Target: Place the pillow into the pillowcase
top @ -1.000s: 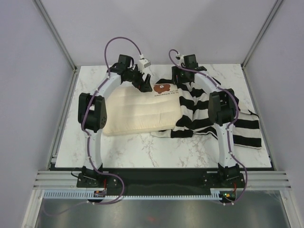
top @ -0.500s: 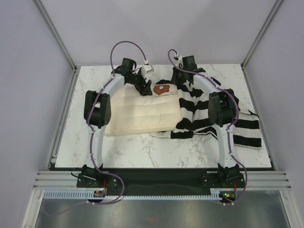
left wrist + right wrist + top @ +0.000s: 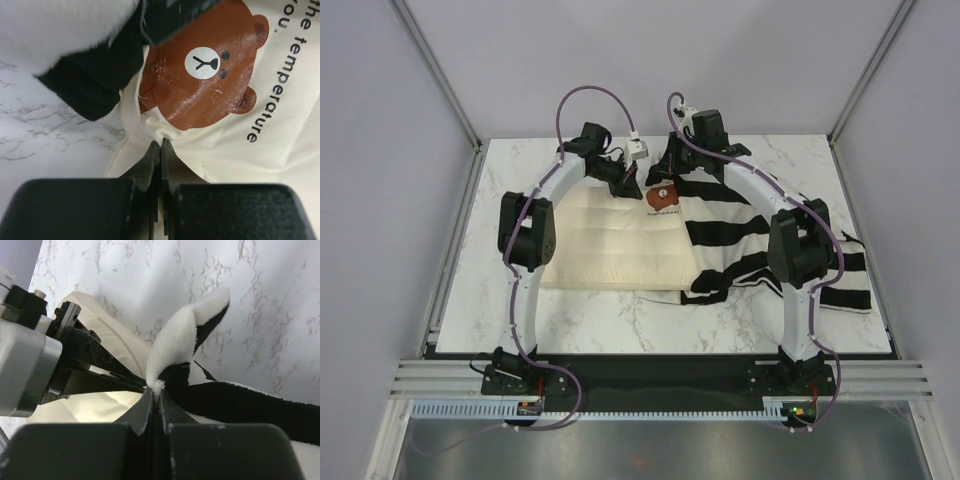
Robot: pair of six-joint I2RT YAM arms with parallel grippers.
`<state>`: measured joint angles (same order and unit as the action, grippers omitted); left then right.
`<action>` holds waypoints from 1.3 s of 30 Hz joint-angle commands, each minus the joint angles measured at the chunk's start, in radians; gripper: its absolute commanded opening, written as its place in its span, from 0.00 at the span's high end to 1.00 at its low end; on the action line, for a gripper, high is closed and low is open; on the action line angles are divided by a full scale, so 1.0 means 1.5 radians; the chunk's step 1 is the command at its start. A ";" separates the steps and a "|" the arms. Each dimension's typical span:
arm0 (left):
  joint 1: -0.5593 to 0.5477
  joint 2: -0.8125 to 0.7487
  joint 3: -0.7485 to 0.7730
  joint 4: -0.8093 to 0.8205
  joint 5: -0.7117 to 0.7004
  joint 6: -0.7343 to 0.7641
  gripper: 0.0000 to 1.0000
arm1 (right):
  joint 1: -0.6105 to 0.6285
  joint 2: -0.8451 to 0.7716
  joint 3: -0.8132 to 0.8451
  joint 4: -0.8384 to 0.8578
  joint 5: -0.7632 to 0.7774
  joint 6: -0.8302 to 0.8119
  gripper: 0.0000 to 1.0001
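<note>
Right, left pincer (image 3: 161,149) is clamping shut on a fold of the pillow (image 3: 610,240), just under the bear patch (image 3: 205,70). I'm reading that as pinning the pillow's far corner so it isn't sliding on the bench (image 3: 620,312) while the cover goes on.

Right pincer (image 3: 156,388) is also closed, pinching a bunched bit of the pillowcase (image 3: 760,215) edge. It is lifting that into a small peak just beside the left pincer. I'm guessing it is raising the opening to drag it over the pillow's end.

The pillow is lying flat, left of centre. Its right end is meeting the striped cloth and most of it is showing bare, so I'm judging the insertion barely started.

What I'm not getting:
- whether the right pincer is holding one layer of the case or both
- whether the pillow's right end is sitting inside the case or just under it
- the label text, which is running off the left wrist view
- the right arm is covering part of the pillowcase in the top view
</note>
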<state>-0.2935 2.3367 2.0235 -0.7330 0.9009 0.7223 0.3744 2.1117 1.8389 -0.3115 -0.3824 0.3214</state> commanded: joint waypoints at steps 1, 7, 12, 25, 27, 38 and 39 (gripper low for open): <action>-0.017 -0.040 0.011 -0.030 0.106 -0.059 0.98 | 0.032 -0.050 -0.040 0.074 0.012 0.095 1.00; 0.026 -0.131 -0.146 0.261 0.119 -0.328 0.98 | 0.097 -0.073 -0.110 0.129 0.146 0.199 1.00; 0.072 -0.164 -0.237 0.402 0.070 -0.495 0.98 | 0.112 -0.027 -0.073 0.150 0.103 0.239 1.00; 0.077 -0.532 -0.527 0.248 -0.098 -0.014 0.00 | 0.038 -0.408 -0.308 -0.141 0.139 -0.166 0.36; 0.051 -0.578 -0.591 0.247 -0.119 0.043 0.00 | 0.059 -0.420 -0.358 -0.156 0.164 -0.185 0.36; -0.192 -0.791 -0.935 0.374 -0.328 0.201 0.00 | 0.106 -0.355 -0.424 -0.187 0.177 -0.140 0.48; -0.219 -0.793 -0.950 0.403 -0.356 0.207 0.00 | 0.113 -0.356 -0.428 -0.187 0.176 -0.138 0.49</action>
<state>-0.5461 1.1950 0.6582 -0.2764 0.5213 0.9016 0.5240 1.6077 1.1969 -0.5777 -0.1371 0.1036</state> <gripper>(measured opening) 0.996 0.522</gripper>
